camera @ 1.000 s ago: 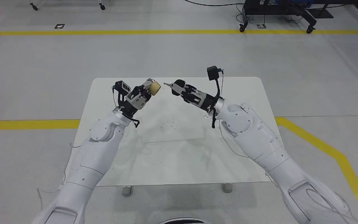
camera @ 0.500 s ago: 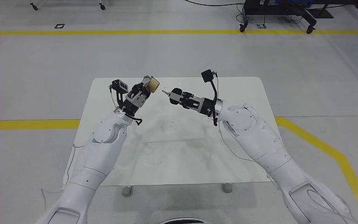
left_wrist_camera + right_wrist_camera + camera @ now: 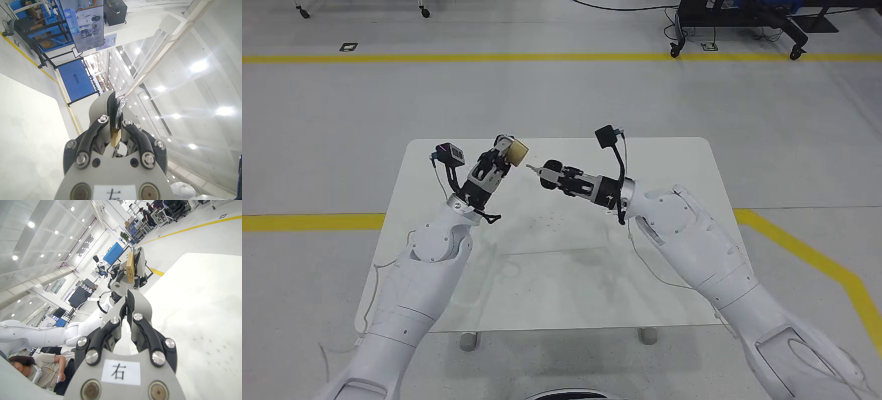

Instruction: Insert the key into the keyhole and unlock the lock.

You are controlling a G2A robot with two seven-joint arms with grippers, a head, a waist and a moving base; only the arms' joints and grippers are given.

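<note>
Top view: one lock (image 3: 514, 151), pinched in the left gripper (image 3: 503, 159) above the table (image 3: 672, 200). One key (image 3: 533, 169) is clamped in the right gripper (image 3: 546, 175), tip just beside the lock.

Left wrist: fingers (image 3: 98, 111) tight on the lock (image 3: 115, 139).

Right wrist: own fingers (image 3: 140, 306) pressed together, lock (image 3: 130, 268) just ahead.

The left gripper (image 3: 116, 111) has its fingers (image 3: 97, 109) closed on a brass padlock (image 3: 115, 139), whose body sits low between them. A silvery piece near the tips is probably the shackle (image 3: 122, 106). Beyond are the white surface (image 3: 28, 123) and ceiling lights (image 3: 198, 66).
</note>
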